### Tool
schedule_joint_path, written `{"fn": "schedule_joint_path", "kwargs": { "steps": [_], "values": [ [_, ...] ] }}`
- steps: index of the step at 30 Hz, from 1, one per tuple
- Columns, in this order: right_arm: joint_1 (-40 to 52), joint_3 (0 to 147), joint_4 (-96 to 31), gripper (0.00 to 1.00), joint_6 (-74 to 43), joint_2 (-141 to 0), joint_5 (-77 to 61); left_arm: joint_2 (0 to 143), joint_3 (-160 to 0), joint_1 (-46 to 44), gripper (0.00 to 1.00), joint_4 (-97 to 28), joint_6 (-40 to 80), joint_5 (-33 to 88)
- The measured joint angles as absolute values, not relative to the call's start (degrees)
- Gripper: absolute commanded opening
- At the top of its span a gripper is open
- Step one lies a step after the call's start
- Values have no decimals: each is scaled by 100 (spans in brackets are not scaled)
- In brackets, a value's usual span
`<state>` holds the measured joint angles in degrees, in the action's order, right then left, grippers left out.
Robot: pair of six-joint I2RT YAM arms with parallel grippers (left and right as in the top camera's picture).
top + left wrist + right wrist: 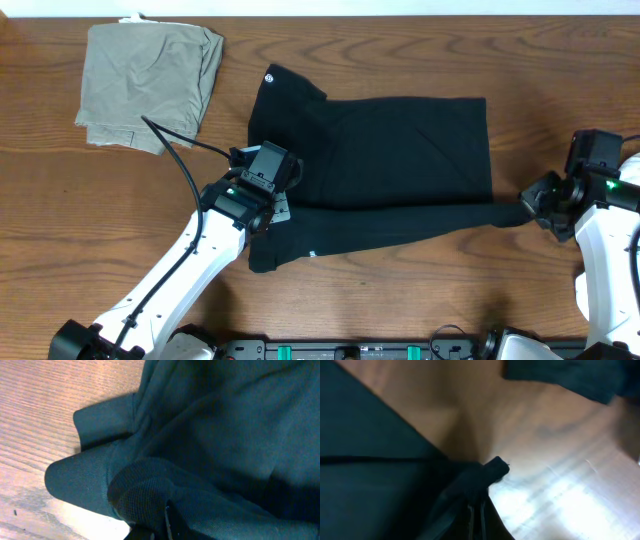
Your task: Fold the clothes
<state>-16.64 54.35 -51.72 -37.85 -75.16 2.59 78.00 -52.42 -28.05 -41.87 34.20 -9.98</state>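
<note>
- Two grips on one black garment (400, 150), both clamped tight on cloth.
- Near left: left end effector (280, 190) pinching a bunched fold at its edge.
- Near right: right end effector (528, 203) holding a strip pulled taut.
- Middle of tabletop (100, 240): garment body spread flat, round white logo (271, 74) at far-left corner.
- Far left: light grey folded garment (150, 80), well apart.

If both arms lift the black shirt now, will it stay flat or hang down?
Probably floppy: the shirt bunches into folds at the left gripper. It would likely sag between the grips, since its edge toward the right gripper is pulled thin.
</note>
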Motion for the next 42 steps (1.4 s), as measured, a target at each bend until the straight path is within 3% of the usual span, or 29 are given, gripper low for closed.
{"fn": "schedule_joint_path", "kwargs": {
  "steps": [13,17,18,19,22,25,31,33,36,42],
  "values": [
    [-1234,5433,-4580,2,-3680,-8313,84,7800,-5242,-2801,6,-4187,3422,-937],
    [-1055,5430,-4351,5,-3675,-8401,80,7800,-5242,-2797,7,-4193,3422,-943],
    [-1013,5430,-4333,10,-3671,-8399,80,7800,-5242,-2797,7,-4200,3420,-943],
    [-978,5430,-4329,27,-3680,-8399,80,7800,-5242,-2797,22,-4213,3422,-945],
    [-899,5430,-4307,64,-3603,-8399,82,7800,-5242,-2794,29,-4307,3430,-956],
    [-871,5430,-4252,77,-3485,-8399,84,7800,-5242,-2794,56,-4366,3417,-980],
    [-871,5430,-4152,84,-3271,-8399,183,7800,-5242,-2794,59,-4456,3350,-991],
    [-871,5430,-4147,86,-3173,-8399,242,7800,-5242,-2794,66,-4464,3301,-991],
    [-871,5518,-4390,90,-3055,-8399,281,7791,-5242,-2794,86,-4475,3208,-1022],
    [-871,6331,-5196,91,-2856,-8399,320,7424,-5256,-2794,88,-4825,3105,-1304]
  ]
}}
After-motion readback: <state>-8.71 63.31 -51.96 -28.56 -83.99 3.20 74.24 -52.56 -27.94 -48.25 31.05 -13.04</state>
